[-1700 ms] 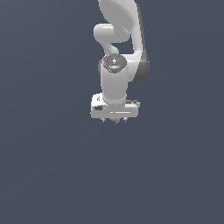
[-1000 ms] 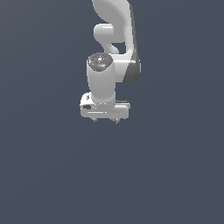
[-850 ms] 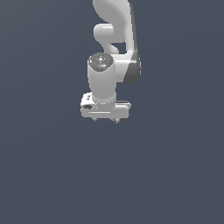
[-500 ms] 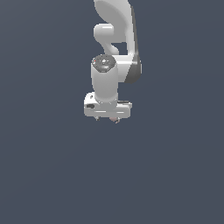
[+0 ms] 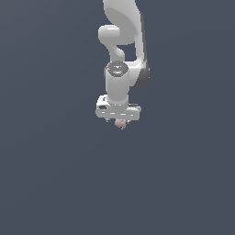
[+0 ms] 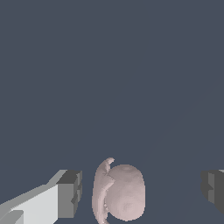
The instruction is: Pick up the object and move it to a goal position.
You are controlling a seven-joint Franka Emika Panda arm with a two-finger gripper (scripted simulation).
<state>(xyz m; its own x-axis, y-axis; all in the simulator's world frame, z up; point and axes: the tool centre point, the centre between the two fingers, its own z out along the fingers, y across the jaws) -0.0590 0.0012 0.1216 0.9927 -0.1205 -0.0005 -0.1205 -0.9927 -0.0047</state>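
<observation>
The object (image 6: 121, 192) is a small pale pink lumpy blob with a pointed nub. In the wrist view it lies between my gripper's (image 6: 141, 190) two dark fingertips (image 6: 70, 194), nearer one of them, with a wide gap to the other. The jaws stand wide apart and I see no contact with the blob. In the exterior view the white gripper (image 5: 118, 120) hangs straight down from the arm. The object (image 5: 121, 123) peeks out just beneath it, only its top edge hidden by the hand.
A plain dark blue-grey surface (image 5: 55, 183) fills both views. Only the white arm (image 5: 120, 41), rising behind the gripper, stands above it.
The gripper has shifted a little toward the exterior view's right. The pink object now shows just under the hand, where less of it showed before.
</observation>
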